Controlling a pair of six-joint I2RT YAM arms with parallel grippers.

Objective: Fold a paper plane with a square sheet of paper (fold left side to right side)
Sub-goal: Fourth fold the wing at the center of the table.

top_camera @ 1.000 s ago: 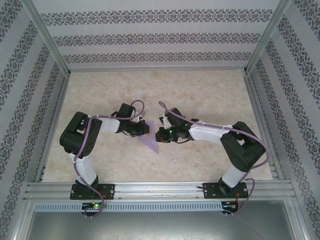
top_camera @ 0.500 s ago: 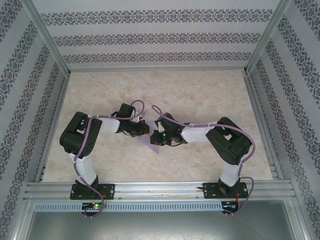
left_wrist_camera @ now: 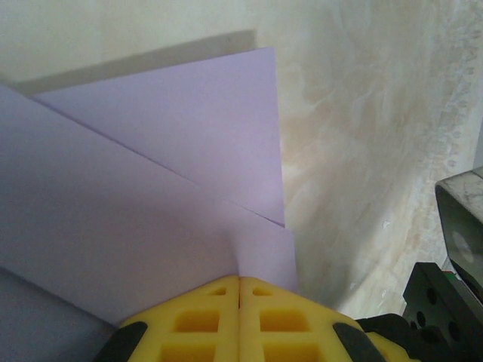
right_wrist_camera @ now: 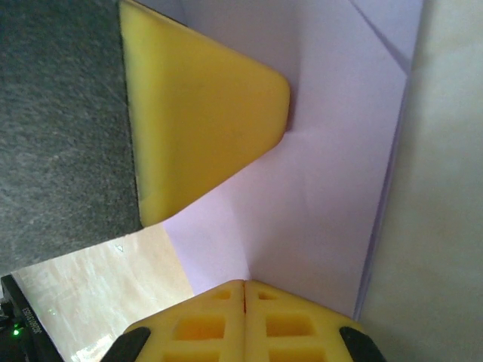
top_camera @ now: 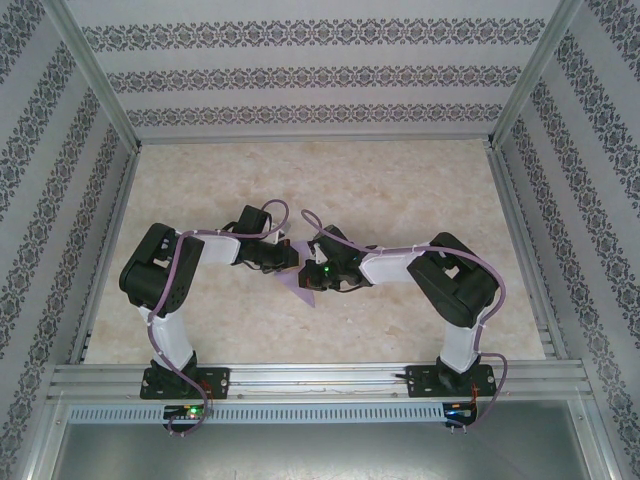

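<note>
Both claws are clenched, yellow pads flush together with just a seam between them. In the top view they meet nose to nose near mid-frame, the left gripper (top_camera: 286, 257) just up and left of the right gripper (top_camera: 312, 270). The lilac paper (top_camera: 303, 290) lies on the table (top_camera: 400, 190) under them, a folded shape with its point aimed at the bottom of the frame.

Left wrist view: closed fingertips (left_wrist_camera: 219, 299) at bottom centre sit at the paper's near edge, and overlapping layers fan out toward the upper left.

Right wrist view: same deal at bottom centre, with the left gripper's pad (right_wrist_camera: 196, 121) in the upper left resting on the sheet.

Can't really tell if either one is pinching paper or just pressing it down.

Past all that, marble tabletop runs up to the patterned wall (top_camera: 320, 75)
</note>
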